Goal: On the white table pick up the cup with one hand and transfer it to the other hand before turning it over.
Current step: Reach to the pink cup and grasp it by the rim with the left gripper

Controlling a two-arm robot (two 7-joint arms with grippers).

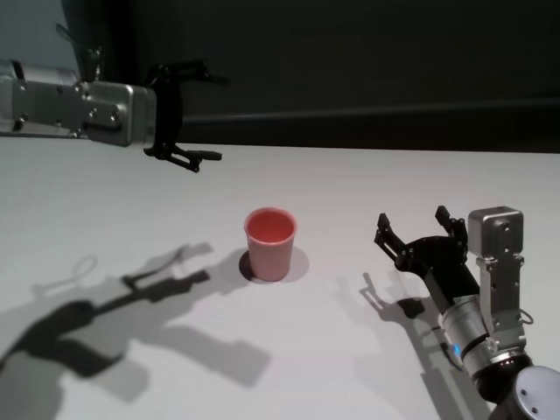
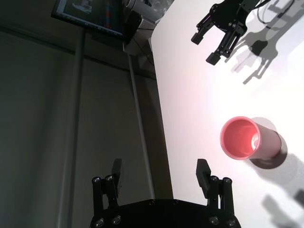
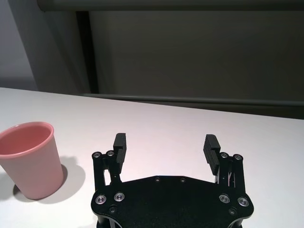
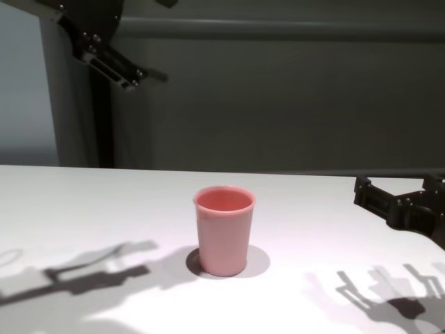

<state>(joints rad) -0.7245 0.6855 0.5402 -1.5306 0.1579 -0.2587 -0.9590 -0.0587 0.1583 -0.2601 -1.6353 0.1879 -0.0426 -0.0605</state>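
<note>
Only one cup (image 1: pixel 270 243) stands upright mid-way on the white table (image 1: pixel 367 184), mouth up, nothing inside. Two grippers, left gripper (image 1: pixel 203 116) raised and right gripper (image 1: pixel 415 227) low, both spread, holding nothing.

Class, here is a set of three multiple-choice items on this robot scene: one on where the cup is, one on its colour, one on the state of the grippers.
1. Where is the cup?
A. in the left gripper
B. upright on the table, between the two arms
C. lying on its side

2. What colour is the cup?
A. pink
B. blue
C. green

3. How are the grippers?
A. both shut
B. one holds the cup
C. both open and empty

Answers:
1 B: it stands mouth up on the table.
2 A: walls and inside are pink.
3 C: the left gripper is raised above the table and the right gripper low beside the cup, jaws apart.
</note>
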